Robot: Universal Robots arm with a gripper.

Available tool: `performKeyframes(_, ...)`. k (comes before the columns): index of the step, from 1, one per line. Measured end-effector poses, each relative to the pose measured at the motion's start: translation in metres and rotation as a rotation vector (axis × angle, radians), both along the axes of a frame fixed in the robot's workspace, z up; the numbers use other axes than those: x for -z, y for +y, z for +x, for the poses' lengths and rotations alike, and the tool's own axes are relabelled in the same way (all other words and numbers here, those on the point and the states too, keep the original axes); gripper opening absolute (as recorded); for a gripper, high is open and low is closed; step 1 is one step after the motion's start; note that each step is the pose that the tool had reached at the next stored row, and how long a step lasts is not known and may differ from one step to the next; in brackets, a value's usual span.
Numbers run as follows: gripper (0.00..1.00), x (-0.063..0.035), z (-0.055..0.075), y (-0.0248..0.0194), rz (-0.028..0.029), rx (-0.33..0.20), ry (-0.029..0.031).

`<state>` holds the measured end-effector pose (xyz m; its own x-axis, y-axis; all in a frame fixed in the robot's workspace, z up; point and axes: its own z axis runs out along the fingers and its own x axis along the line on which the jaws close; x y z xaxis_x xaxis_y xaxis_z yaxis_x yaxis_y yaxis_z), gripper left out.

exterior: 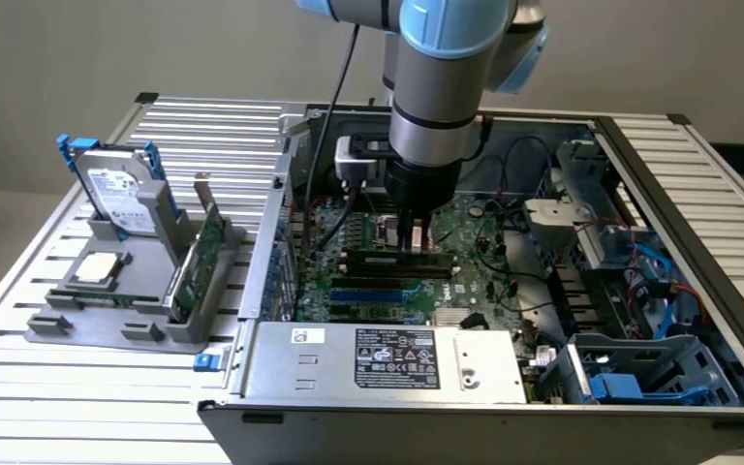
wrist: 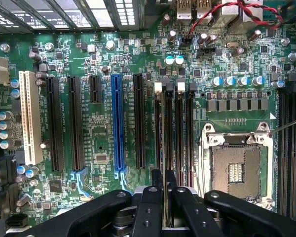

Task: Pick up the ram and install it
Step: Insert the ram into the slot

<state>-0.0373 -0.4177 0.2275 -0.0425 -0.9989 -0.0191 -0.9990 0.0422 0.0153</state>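
- Gripping the ram [exterior: 379,258] at the middle of its long top edge, your gripper [wrist: 165,178] has its fingers closed on it.
- It stands on edge at the memory slots [wrist: 173,128], just beside the processor socket [wrist: 235,170].
- Expect it to be light, stiff, thin and fragile; a hold on the edges looks safer than one on the chips.

The case [exterior: 502,387] sits on the bench [exterior: 204,126] at the exterior view's right; a rack [exterior: 88,325] with drive [exterior: 120,199] and card [exterior: 204,266] stands at the left. Inside the case, the ram [exterior: 398,259] stands on the motherboard [exterior: 482,281] under the gripper [exterior: 407,234].
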Motion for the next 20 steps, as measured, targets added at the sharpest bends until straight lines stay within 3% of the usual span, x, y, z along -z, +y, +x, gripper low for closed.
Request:
performKeyframes(3, 0.14, 0.0044, -0.0011, 0.0000, 0.0000, 0.000, -0.0022)
performKeyframes(20, 0.14, 0.0042, -0.0006, -0.0006, 0.0000, 0.000, -0.0022)
